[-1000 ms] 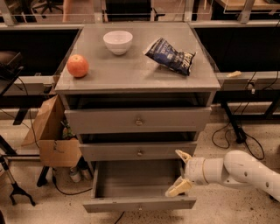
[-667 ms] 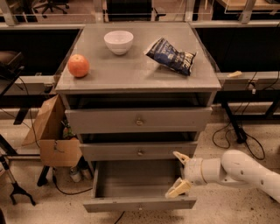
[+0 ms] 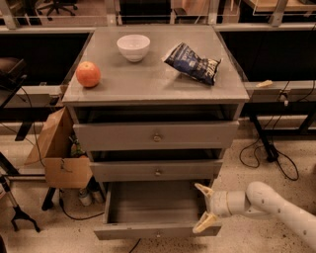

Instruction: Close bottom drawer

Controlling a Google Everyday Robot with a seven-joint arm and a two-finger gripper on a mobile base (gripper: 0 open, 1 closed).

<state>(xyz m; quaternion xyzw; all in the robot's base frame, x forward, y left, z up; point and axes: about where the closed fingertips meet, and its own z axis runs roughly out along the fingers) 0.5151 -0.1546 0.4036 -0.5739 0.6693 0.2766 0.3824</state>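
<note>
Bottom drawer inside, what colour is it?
Plain grey, in the camera view. The open hand is by the right front corner of the bottom drawer.

Workshop floor and surroundings. Pale speckled floor (image 3: 49, 237) under warm, dim light. A grey cabinet (image 3: 232, 123) stands at centre; an open cardboard box (image 3: 54, 148) leans against its left side. Black cables (image 3: 284, 165) loop over the floor at right. Behind, long benches on pale metal rails (image 3: 286, 89) span the width, dark beneath. A swivel chair base (image 3: 54, 6) shows at top left; a black stand foot (image 3: 19, 217) at lower left. The tool (image 3: 197, 207) hangs low, at the cabinet's lower right front
</note>
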